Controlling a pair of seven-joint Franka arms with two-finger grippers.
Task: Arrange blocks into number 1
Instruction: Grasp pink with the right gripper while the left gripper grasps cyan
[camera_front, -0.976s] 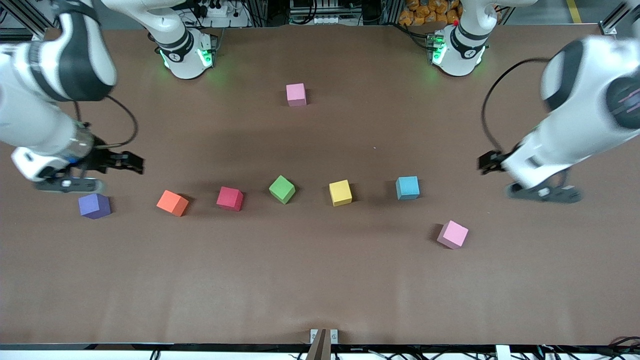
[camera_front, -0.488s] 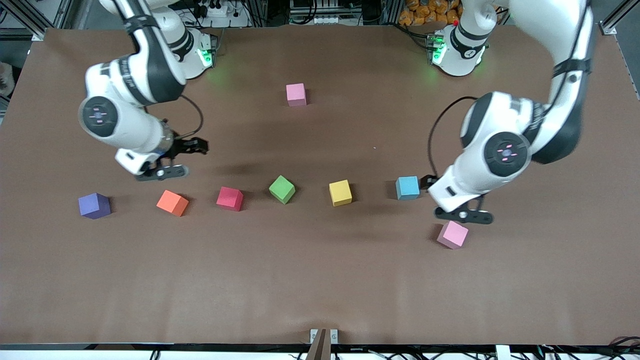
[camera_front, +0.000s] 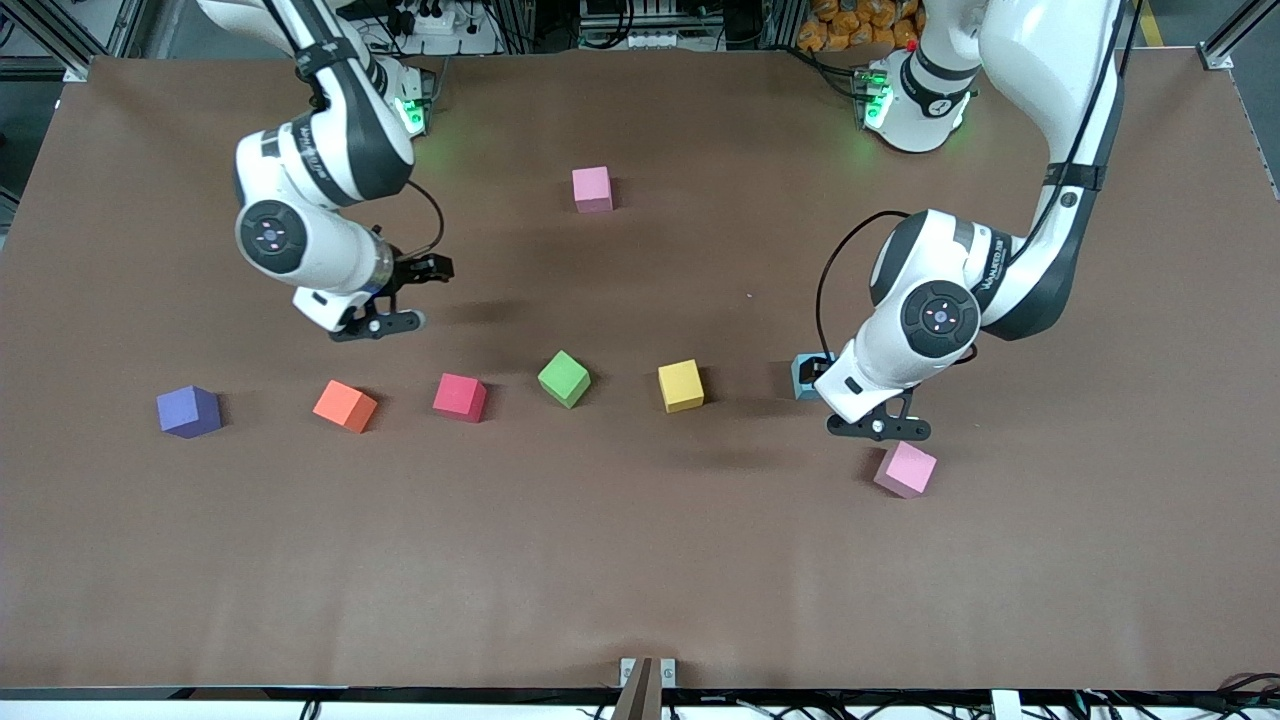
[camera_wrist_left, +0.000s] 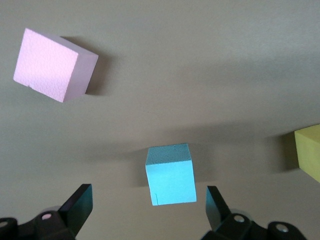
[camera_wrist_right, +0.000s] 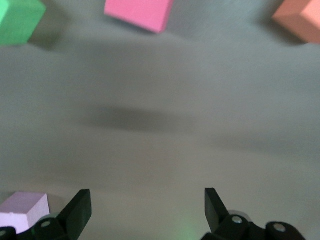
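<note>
the left end effector (camera_wrist_left: 149, 212) is hanging with its fingers (camera_wrist_left: 80, 200) spread wide and nothing between them, over the light blue block (camera_front: 803, 377), which is sitting on the tabletop (camera_front: 640, 560) in line with the gap, toward the left arm's end. the left wrist view is showing that block (camera_wrist_left: 170, 174) between a pink block (camera_wrist_left: 52, 64) and the edge of the yellow block (camera_wrist_left: 307, 152). that pink block (camera_front: 906, 469) is lying just beside the light blue one, nearer to the front edge.

the right end effector (camera_wrist_right: 147, 212) is also standing open and empty, over bare tabletop toward the right arm's end, above the row of cubes. its wrist view is taking in the green block (camera_wrist_right: 17, 17), the red block (camera_wrist_right: 140, 12) and the orange cube (camera_wrist_right: 300, 22).

the row is running across the middle of the tabletop: purple cube (camera_front: 188, 411), orange cube (camera_front: 345, 405), red block (camera_front: 460, 396), green block (camera_front: 564, 378), yellow block (camera_front: 681, 385), then light blue. a second pink block (camera_front: 592, 188) is sitting alone toward the edge where the bases stand, well apart from the row.
</note>
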